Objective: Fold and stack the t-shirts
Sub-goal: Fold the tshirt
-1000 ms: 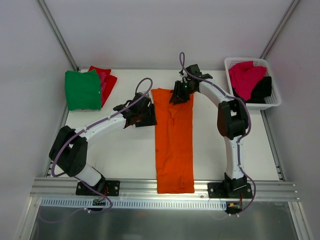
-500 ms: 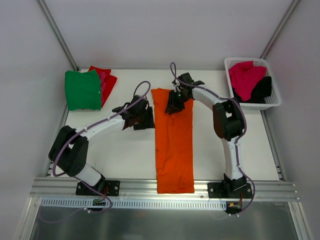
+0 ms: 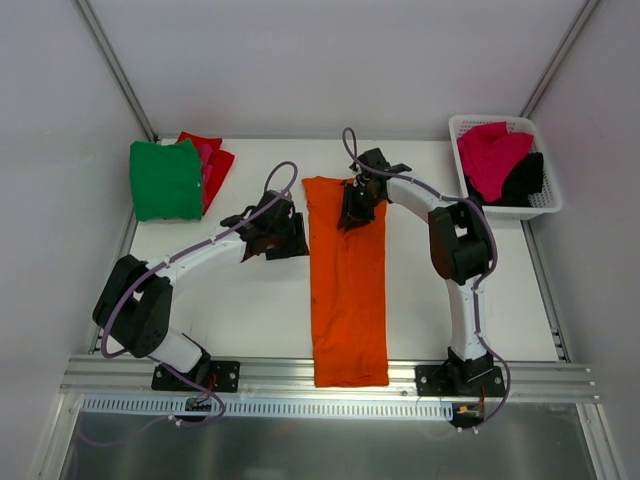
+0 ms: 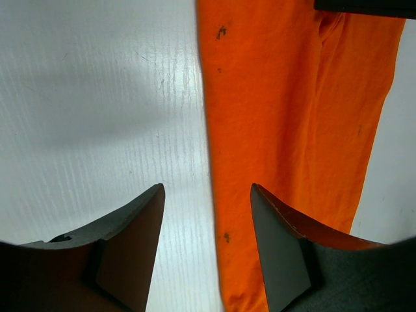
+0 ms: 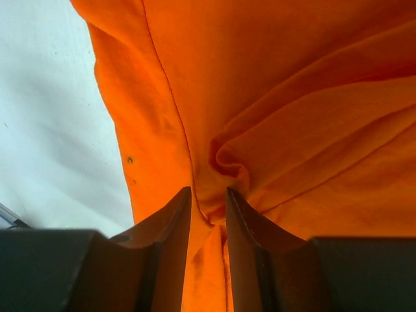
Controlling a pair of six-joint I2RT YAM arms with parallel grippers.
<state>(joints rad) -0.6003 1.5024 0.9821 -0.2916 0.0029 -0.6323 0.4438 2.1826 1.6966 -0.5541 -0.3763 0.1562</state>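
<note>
So, the orange t-shirt is laid out as a long strip down the middle of the table. Near its far end a ridge of cloth is between the right gripper's fingers, not yet pinched, jaws nearly closed. The left gripper is held open over the shirt's left edge, nothing gripped.

**Hidden and cut off**

Right wrist view: orange t-shirt runs off top, right and bottom edges; the fold vanishes between the right gripper fingers.
Left wrist view: dark shape clipped at top right, unidentifiable.
Top view: green t-shirt covers most of red t-shirt; black t-shirt partly buried under magenta t-shirt.
</note>
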